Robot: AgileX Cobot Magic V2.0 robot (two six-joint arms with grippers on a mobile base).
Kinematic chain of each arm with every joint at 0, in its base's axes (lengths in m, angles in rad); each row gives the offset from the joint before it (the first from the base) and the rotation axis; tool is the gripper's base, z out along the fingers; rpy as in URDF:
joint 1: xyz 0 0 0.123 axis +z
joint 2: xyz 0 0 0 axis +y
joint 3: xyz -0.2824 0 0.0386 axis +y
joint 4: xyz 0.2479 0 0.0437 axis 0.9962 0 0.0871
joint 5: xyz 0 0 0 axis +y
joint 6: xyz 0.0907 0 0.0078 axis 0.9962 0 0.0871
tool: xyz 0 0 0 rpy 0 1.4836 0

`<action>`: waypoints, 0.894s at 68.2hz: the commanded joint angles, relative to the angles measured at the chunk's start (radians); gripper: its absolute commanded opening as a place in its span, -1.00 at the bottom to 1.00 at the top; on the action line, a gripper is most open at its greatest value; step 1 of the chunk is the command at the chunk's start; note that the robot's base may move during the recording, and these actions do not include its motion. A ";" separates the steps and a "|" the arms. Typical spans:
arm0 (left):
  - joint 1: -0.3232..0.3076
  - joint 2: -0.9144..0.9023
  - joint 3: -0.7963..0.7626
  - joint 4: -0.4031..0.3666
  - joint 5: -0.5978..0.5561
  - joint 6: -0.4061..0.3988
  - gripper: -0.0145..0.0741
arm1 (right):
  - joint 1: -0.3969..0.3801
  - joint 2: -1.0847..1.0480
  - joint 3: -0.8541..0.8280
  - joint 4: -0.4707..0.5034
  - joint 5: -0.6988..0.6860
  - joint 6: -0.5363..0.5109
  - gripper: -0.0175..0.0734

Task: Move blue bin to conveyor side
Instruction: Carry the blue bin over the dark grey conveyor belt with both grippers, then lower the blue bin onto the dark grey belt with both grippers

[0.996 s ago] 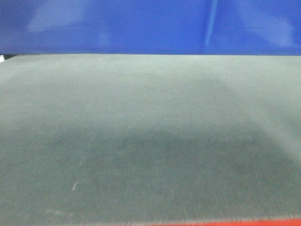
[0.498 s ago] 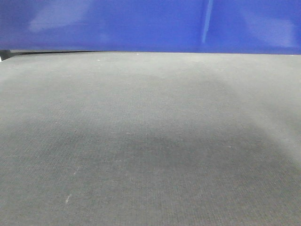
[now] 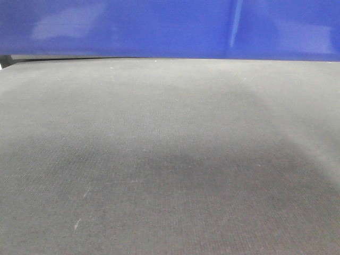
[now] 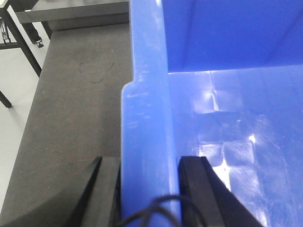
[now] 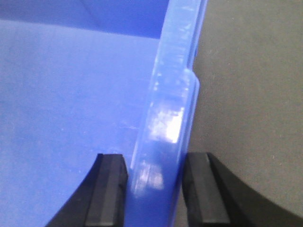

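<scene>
The blue bin [image 3: 170,26] fills the top of the front view, its glossy wall standing over the grey textured surface [image 3: 170,159]. In the left wrist view my left gripper [image 4: 149,163] straddles the bin's thick left rim [image 4: 147,94], one finger outside and one inside, both pressed against it. In the right wrist view my right gripper [image 5: 155,161] straddles the right rim [image 5: 170,109] the same way and is closed on it. The conveyor is out of view.
In the left wrist view the grey surface [image 4: 75,118] ends at its left edge over pale floor [image 4: 14,123]. A dark metal shelf [image 4: 71,12] on black legs [image 4: 19,42] stands beyond its far end.
A couple of seconds ago the bin's lower edge rose slightly in the front view, a thin dark gap appeared under its left end, and the red strip at the bottom left the frame.
</scene>
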 commanded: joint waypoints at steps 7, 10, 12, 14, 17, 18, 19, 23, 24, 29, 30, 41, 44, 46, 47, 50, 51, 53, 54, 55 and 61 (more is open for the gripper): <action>0.019 -0.019 -0.017 0.196 -0.153 0.001 -0.71 | -0.019 -0.028 -0.020 -0.161 -0.063 -0.029 -0.77; 0.019 -0.019 -0.017 0.196 -0.157 0.001 -0.71 | -0.019 -0.028 -0.020 -0.161 -0.063 -0.029 -0.77; 0.019 -0.019 -0.017 0.196 -0.157 0.001 -0.71 | -0.019 -0.028 -0.020 -0.161 -0.066 -0.029 -0.77; 0.019 -0.019 -0.017 0.196 -0.157 0.001 -0.71 | -0.019 -0.028 -0.020 -0.159 -0.070 -0.029 -0.77; 0.019 -0.019 -0.017 0.189 -0.157 0.001 -0.71 | -0.019 -0.028 -0.020 -0.154 -0.073 -0.029 -0.77; 0.019 -0.019 -0.017 0.186 -0.157 0.001 -0.71 | -0.019 -0.028 -0.020 -0.154 -0.075 -0.029 -0.77; 0.019 -0.019 -0.017 0.184 -0.157 0.001 -0.71 | -0.019 -0.028 -0.020 -0.154 -0.078 -0.029 -0.77; 0.019 -0.019 -0.017 0.171 -0.155 0.001 -0.71 | -0.019 -0.022 -0.018 -0.154 -0.094 -0.029 -0.77; 0.019 -0.017 -0.017 0.171 -0.155 0.001 -0.71 | -0.019 -0.019 -0.018 -0.154 -0.094 -0.029 -0.77; 0.019 0.005 -0.017 0.176 -0.146 0.001 -0.71 | -0.019 0.004 -0.018 -0.157 -0.092 -0.029 -0.77; 0.019 0.012 -0.017 0.176 -0.143 0.001 -0.71 | -0.019 0.012 -0.018 -0.157 -0.089 -0.029 -0.77; 0.019 0.129 -0.017 0.163 -0.063 0.001 -0.71 | -0.019 0.100 -0.018 -0.157 -0.091 -0.029 -0.77; 0.019 0.160 -0.017 0.147 -0.048 0.001 -0.71 | -0.019 0.132 -0.018 -0.157 -0.093 -0.029 -0.77; 0.019 0.185 -0.017 0.132 -0.039 0.001 -0.71 | -0.019 0.151 -0.018 -0.157 -0.093 -0.029 -0.77; 0.019 0.195 -0.017 0.125 -0.037 0.001 -0.71 | -0.019 0.161 -0.018 -0.157 -0.093 -0.029 -0.77; 0.019 0.223 -0.017 0.112 -0.026 0.001 -0.71 | -0.019 0.189 -0.018 -0.148 -0.095 -0.029 -0.76; 0.019 0.232 -0.017 0.105 -0.021 0.001 -0.71 | -0.019 0.198 -0.018 -0.138 -0.095 -0.029 -0.76; 0.019 0.246 -0.017 0.101 -0.011 0.001 -0.71 | -0.019 0.215 -0.018 -0.124 -0.095 -0.029 -0.74; 0.019 0.254 -0.017 0.099 -0.006 0.001 -0.71 | -0.019 0.224 -0.018 -0.120 -0.095 -0.029 -0.72; 0.019 0.266 -0.017 0.099 -0.001 0.001 -0.70 | -0.019 0.233 -0.018 -0.111 -0.095 -0.029 -0.69; 0.019 0.308 -0.017 0.071 0.032 0.001 -0.59 | -0.019 0.279 -0.018 -0.067 -0.097 -0.029 -0.43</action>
